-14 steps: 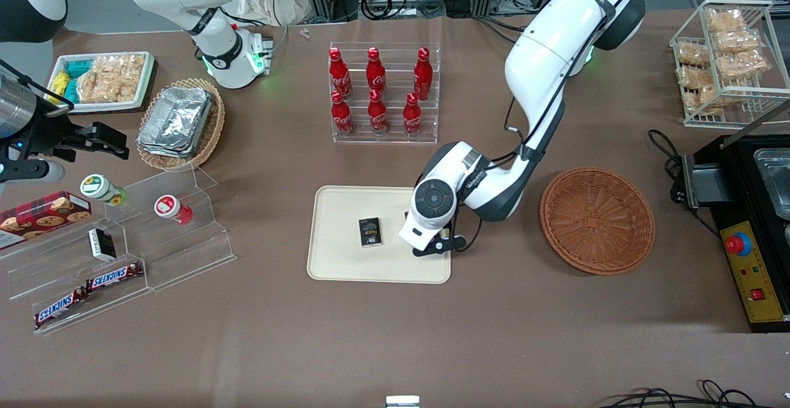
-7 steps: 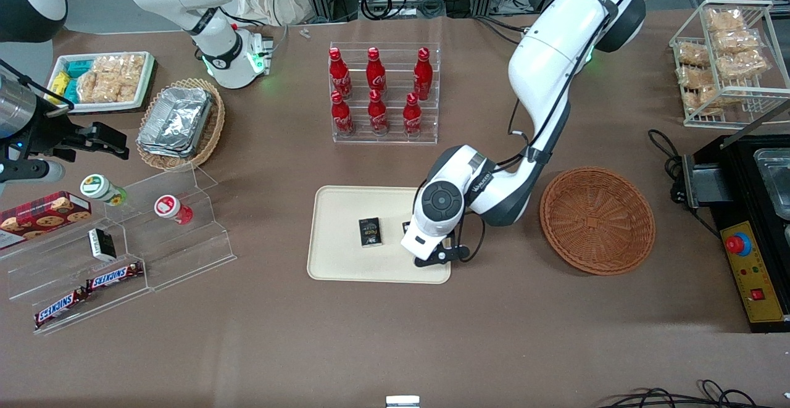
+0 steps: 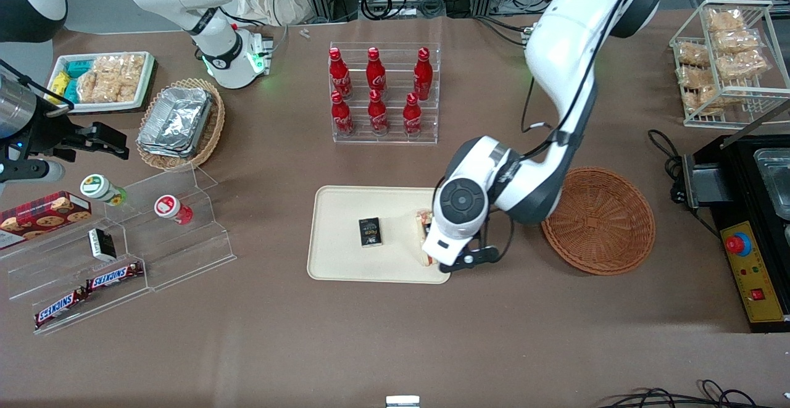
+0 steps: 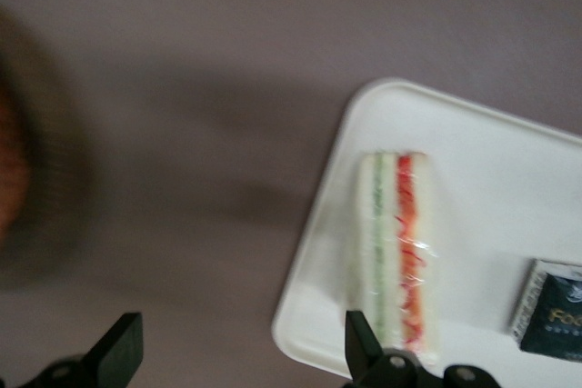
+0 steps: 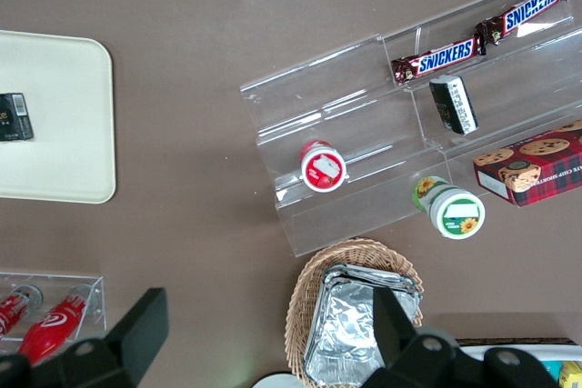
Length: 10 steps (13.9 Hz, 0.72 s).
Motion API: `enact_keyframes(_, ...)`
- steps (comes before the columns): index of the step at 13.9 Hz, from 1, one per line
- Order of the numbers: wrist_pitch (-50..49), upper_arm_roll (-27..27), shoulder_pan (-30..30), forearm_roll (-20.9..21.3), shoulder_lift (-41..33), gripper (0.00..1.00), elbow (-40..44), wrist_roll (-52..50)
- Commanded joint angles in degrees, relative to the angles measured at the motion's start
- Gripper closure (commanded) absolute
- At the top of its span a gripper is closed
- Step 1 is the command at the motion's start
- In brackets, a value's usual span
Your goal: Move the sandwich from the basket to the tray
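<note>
The sandwich [image 3: 423,236] lies on the cream tray [image 3: 345,263], at the tray's edge nearest the basket. It also shows in the left wrist view [image 4: 397,252], wrapped in clear film, with green and red layers facing up. My left gripper [image 3: 461,258] hangs over the tray's rim beside the sandwich. Its fingers are open and empty [image 4: 241,356], one finger [image 4: 364,347] over the sandwich's near end, the other over bare table. The reddish-brown woven basket [image 3: 597,220] is empty and sits toward the working arm's end of the table.
A small black packet [image 3: 370,232] lies on the tray beside the sandwich. A clear rack of red bottles [image 3: 382,93] stands farther from the front camera than the tray. A black machine [image 3: 750,210] and a wire rack of snacks [image 3: 725,62] stand toward the working arm's end.
My gripper has moved from over the tray toward the basket and risen. The sandwich, hidden under it before, now lies uncovered on the tray.
</note>
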Motion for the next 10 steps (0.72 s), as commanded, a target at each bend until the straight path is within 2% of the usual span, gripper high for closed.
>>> enact_keyframes(1,-3.11,2.37,4.16,-0.67,-6.47,0.00,-2.98,5.37)
enact_keyframes(5,-1.02,2.63,10.59,-5.06,-19.82,0.00,-15.35,16.71)
enact_keyframes(10,5.94,10.09,10.42,-4.90,-32.93,0.00,-30.83,32.79)
